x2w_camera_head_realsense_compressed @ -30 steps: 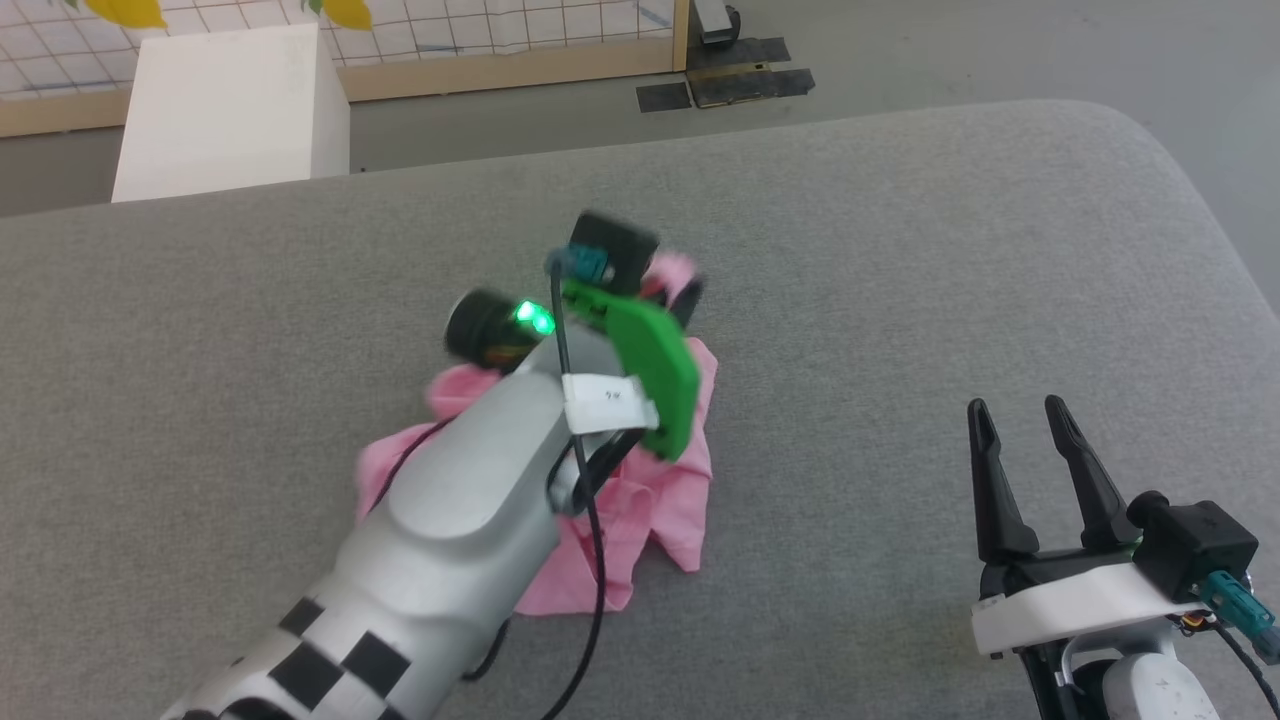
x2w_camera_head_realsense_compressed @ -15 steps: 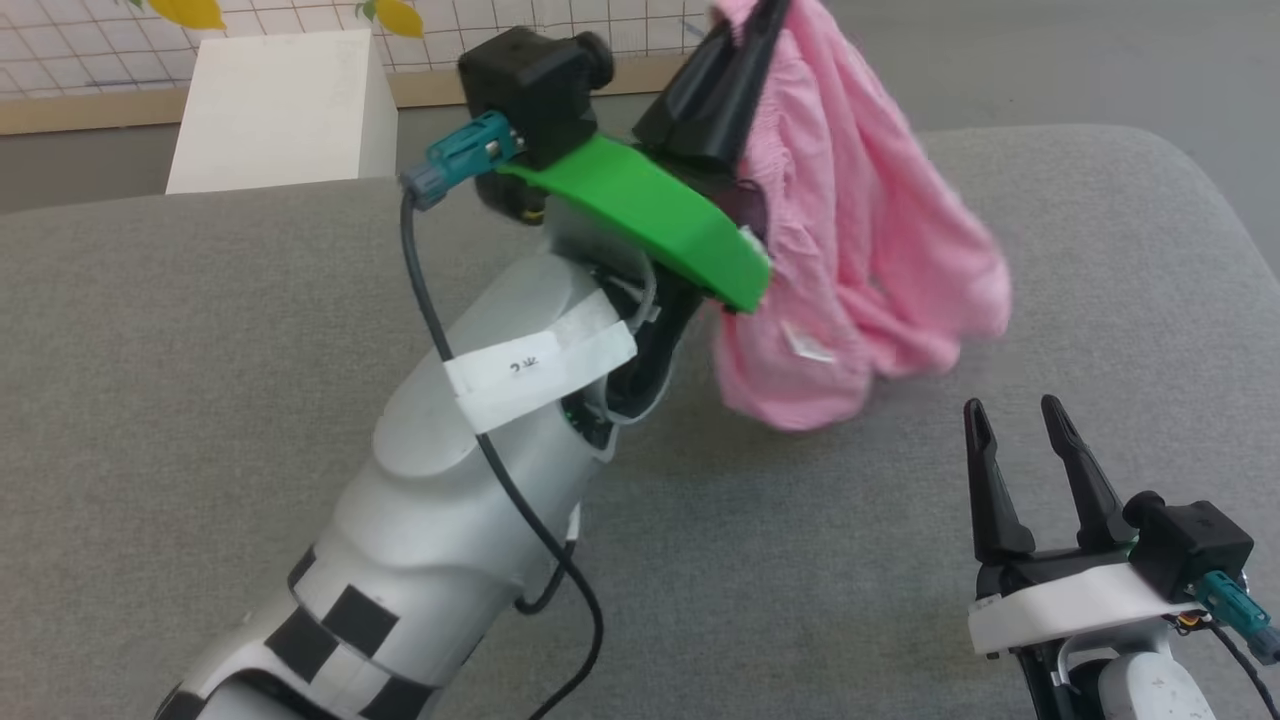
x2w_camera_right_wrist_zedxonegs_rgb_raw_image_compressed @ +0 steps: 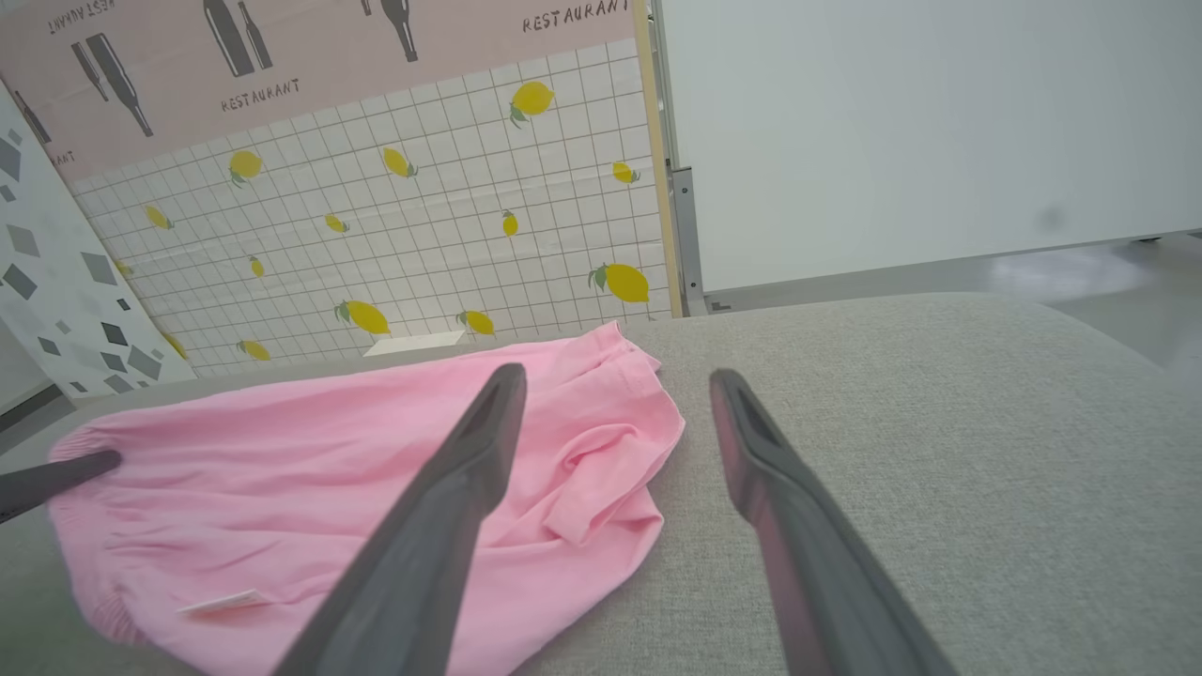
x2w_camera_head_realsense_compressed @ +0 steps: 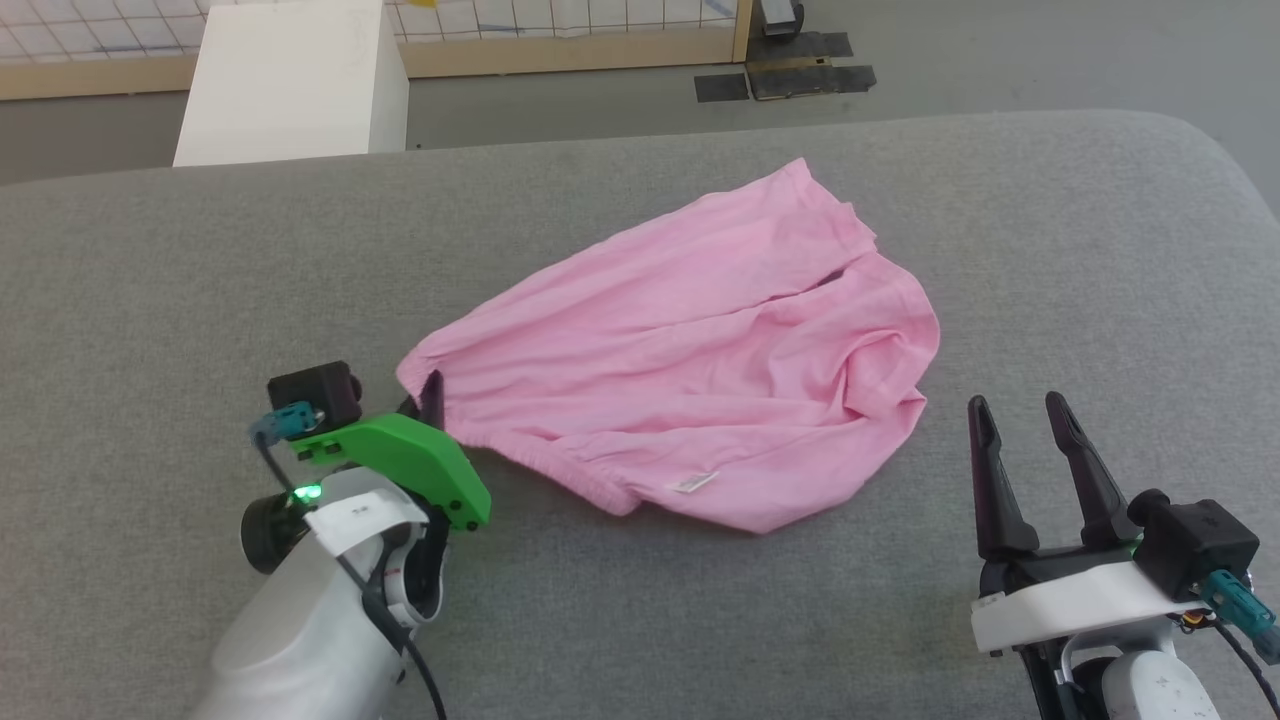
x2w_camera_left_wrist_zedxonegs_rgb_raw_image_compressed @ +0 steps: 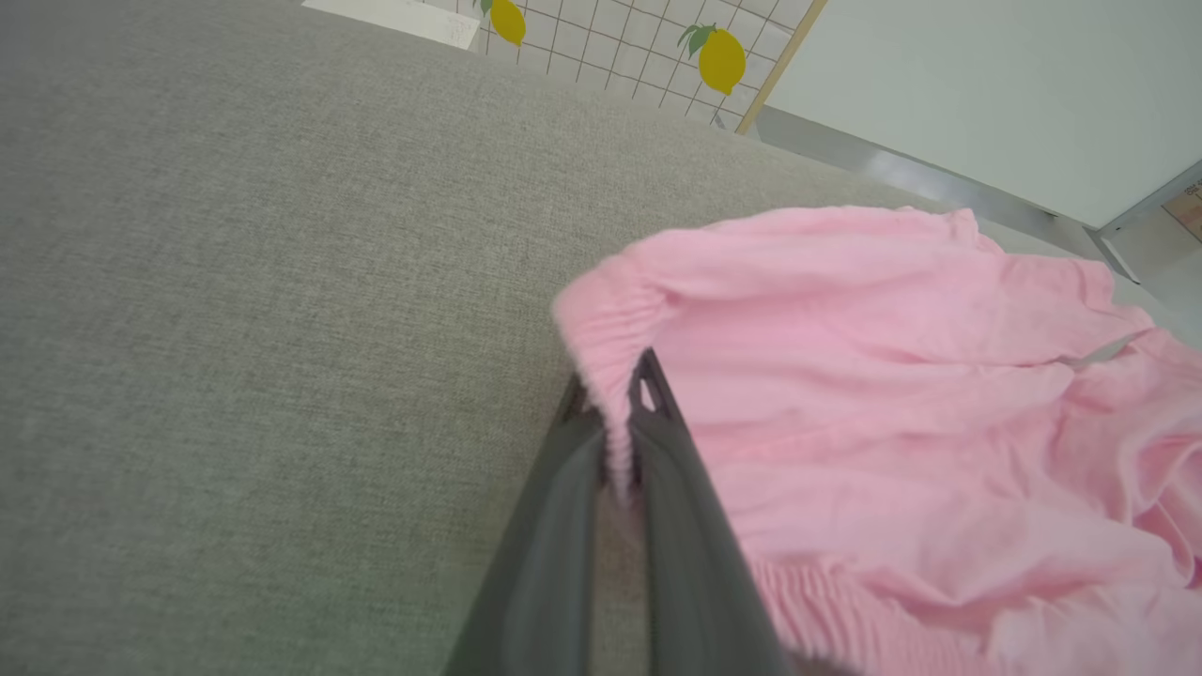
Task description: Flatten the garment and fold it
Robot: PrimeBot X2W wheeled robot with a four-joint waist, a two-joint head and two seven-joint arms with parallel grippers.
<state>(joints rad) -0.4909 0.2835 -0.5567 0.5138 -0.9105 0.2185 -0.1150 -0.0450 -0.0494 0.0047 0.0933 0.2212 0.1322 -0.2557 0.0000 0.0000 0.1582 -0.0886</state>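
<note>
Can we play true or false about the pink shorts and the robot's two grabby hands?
1. The left gripper pinches the shorts at the gathered waistband. True.
2. The right gripper holds the shorts too. False: it is open and sits beside them, holding nothing.
3. The shorts hang in the air. False: they lie spread out on the grey cushion.
4. A small white label shows near the waistband. True.

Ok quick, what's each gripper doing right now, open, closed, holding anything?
Left gripper: shut on the shorts, pinching the waistband corner.
Right gripper: open, holding nothing.
</note>
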